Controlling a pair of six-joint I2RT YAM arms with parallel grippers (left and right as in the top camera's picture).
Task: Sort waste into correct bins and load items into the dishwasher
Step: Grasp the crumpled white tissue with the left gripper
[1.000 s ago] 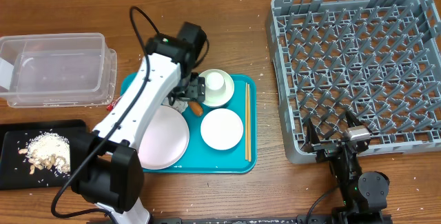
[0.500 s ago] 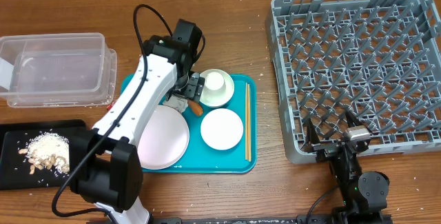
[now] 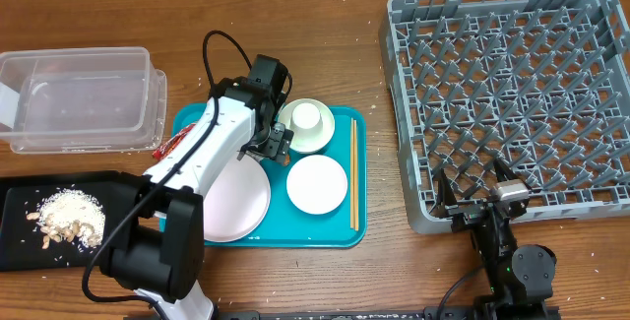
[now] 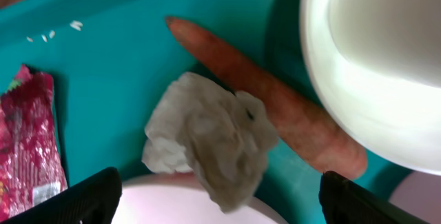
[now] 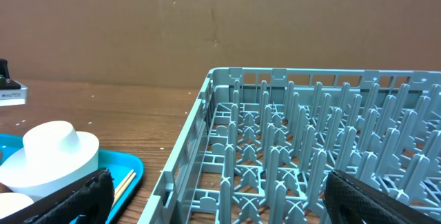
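On the counter, overhead view: the left gripper (image 3: pixel 273 144) hung over the far end of the teal tray (image 3: pixel 325 227), between the plate (image 3: pixel 236 200) and the bowl (image 3: pixel 295 135) holding a cup (image 3: pixel 310 117). The red wrapper (image 3: pixel 173 143) lay at the tray's left edge, toward the clear tub (image 3: pixel 84 98) and the black tray (image 3: pixel 25 224). The right gripper (image 3: pixel 482 195) rested at the near wall of the dish rack (image 3: pixel 512 84), well apart from the waste, so the left arm was plainly the nearer. Left wrist view: the fingers (image 4: pixel 89 198) stood spread and empty, with the crumpled paper wad (image 4: pixel 207 138) directly below and between them, at the plate's rim. The sausage stick (image 4: pixel 275 114) lay just beyond the wad and touching it, its long axis running diagonally toward the bowl. A straight descent would probably reach the wad first. Right wrist view: that gripper's jaws were parted, holding nothing, and faced the rack's pegs.
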